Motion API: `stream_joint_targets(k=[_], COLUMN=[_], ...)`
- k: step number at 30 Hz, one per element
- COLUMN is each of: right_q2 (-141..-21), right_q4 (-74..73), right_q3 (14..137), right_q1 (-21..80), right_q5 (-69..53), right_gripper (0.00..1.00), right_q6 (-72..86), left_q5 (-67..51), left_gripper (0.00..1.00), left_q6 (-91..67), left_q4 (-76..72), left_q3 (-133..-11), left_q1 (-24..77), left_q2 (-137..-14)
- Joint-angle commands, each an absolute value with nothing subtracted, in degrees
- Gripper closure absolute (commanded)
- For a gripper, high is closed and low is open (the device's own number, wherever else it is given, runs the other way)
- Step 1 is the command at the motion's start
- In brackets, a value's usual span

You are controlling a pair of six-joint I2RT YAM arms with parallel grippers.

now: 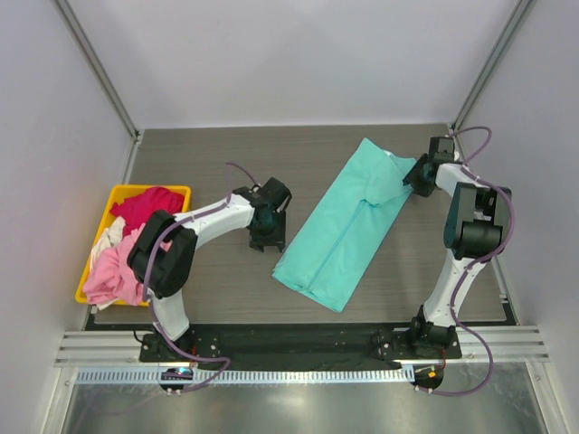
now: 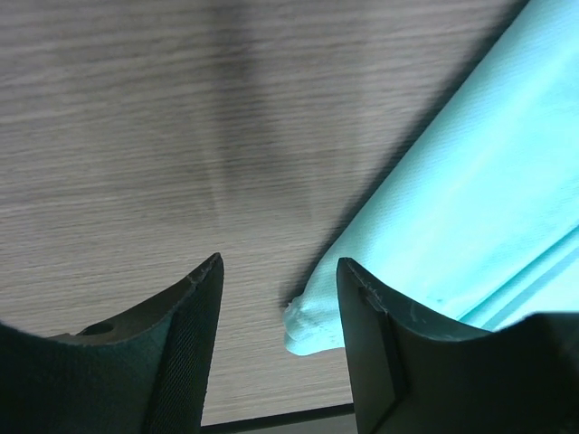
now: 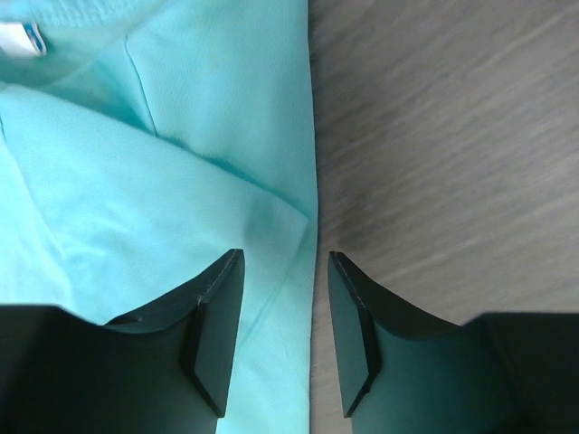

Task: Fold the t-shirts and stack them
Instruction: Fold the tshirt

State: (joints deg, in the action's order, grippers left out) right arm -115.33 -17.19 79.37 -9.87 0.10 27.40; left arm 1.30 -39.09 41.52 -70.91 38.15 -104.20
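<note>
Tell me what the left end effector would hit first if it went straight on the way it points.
Likely the corner of the teal t-shirt, which sits between the open fingers of the left end effector; the wooden table lies right beneath. Depth is unclear.

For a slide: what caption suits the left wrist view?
Open left gripper above the table, a corner of the teal t-shirt showing between its fingers.

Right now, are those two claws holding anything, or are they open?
Left gripper: open, empty, beside a corner of the teal t-shirt.
Right gripper: open, empty, above that shirt's edge.
</note>
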Motion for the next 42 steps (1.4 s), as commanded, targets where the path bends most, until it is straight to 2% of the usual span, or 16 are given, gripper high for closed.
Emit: stream_joint_targets(k=[1, 5, 11, 17, 20, 21, 25, 30, 35, 39, 42], right_q2=[-108.81, -106.00, -103.19, -101.34, -101.51, -101.95, -105.28, -110.99, -118.90, -124.79, -125.42], right_q4=[-19.58, -21.62, -20.83, -18.64, -16.97, -16.53, -14.94, -14.77, -15.82, -19.24, -21.44], right_q3=[77.96, 74.98, 68.83, 64.34, 62.67, 62.58, 64.33, 71.08, 82.07, 92.61, 95.35], right_q1=[-9.93, -9.76, -8.88, -8.61, -8.61, -8.61, -8.61, -8.61, -8.61, -8.26, -7.74], right_q5=[-0.26, 0.70, -4.48, -6.94, -7.29, -7.56, -7.65, -8.96, -14.67, -17.31, -17.32], right_gripper=[0.52, 0.51, 0.51, 0.53, 0.58, 0.63, 0.79, 0.84, 0.84, 0.74, 0.66], right_q6=[29.27, 29.53, 27.78, 27.34, 26.37, 26.02, 23.56, 21.27, 20.39, 19.43, 18.90], left_q5=[1.58, -2.28, -8.07, -8.53, -7.91, -7.56, -7.64, -6.94, -4.84, -3.51, -5.35], left_gripper=[0.45, 0.44, 0.46, 0.53, 0.61, 0.64, 0.67, 0.66, 0.59, 0.53, 0.51], left_q6=[-37.44, -36.30, -36.21, -37.26, -38.31, -38.76, -42.44, -49.20, -52.82, -50.98, -48.26], left_q4=[42.54, 41.22, 36.66, 34.54, 33.58, 33.31, 30.25, 28.39, 28.03, 30.76, 30.32], left_q3=[-74.00, -73.66, -69.09, -64.16, -61.35, -60.56, -56.70, -53.62, -52.21, -54.92, -57.39], left_q1=[37.79, 37.88, 37.97, 39.02, 39.81, 40.16, 41.39, 45.17, 46.50, 46.50, 46.58], left_q2=[-102.40, -103.35, -103.36, -101.95, -100.90, -100.55, -98.97, -97.04, -93.17, -92.02, -93.25])
